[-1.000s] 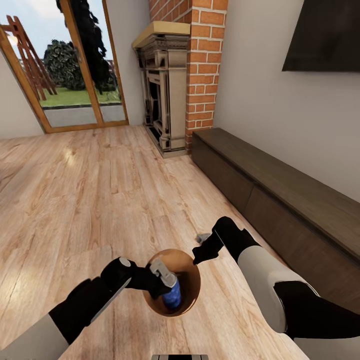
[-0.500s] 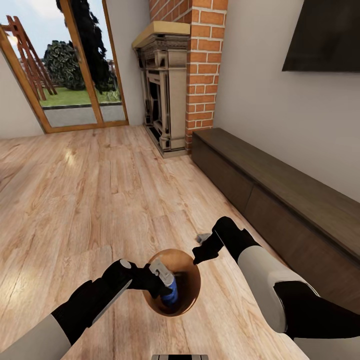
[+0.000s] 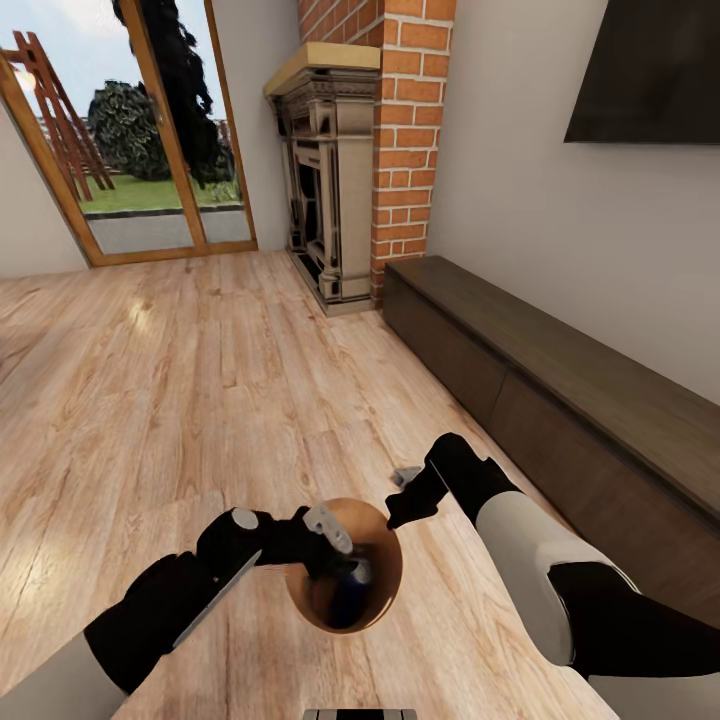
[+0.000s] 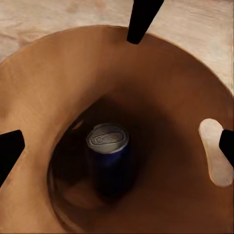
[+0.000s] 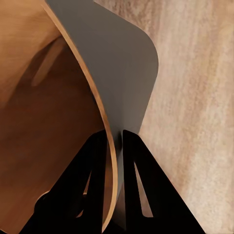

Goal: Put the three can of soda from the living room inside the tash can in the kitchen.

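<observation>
Soda can (image 4: pixel 108 146) is standing inside the trash can (image 3: pixel 385 545), which is sitting on the floor (image 3: pixel 200 400) left of the cabinet (image 3: pixel 560 400).

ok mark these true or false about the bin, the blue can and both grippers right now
1. The dark blue soda can stands inside the trash can. True.
2. The left gripper is shut on the can. False: its fingers are spread open above the bin, the can free below.
3. The right gripper pinches the bin's rim. True.
4. An orange can lies in the bin. False: the blue one alone shows.
5. The bin sits on the dark TV bench. False: it is over the wood floor.
</observation>
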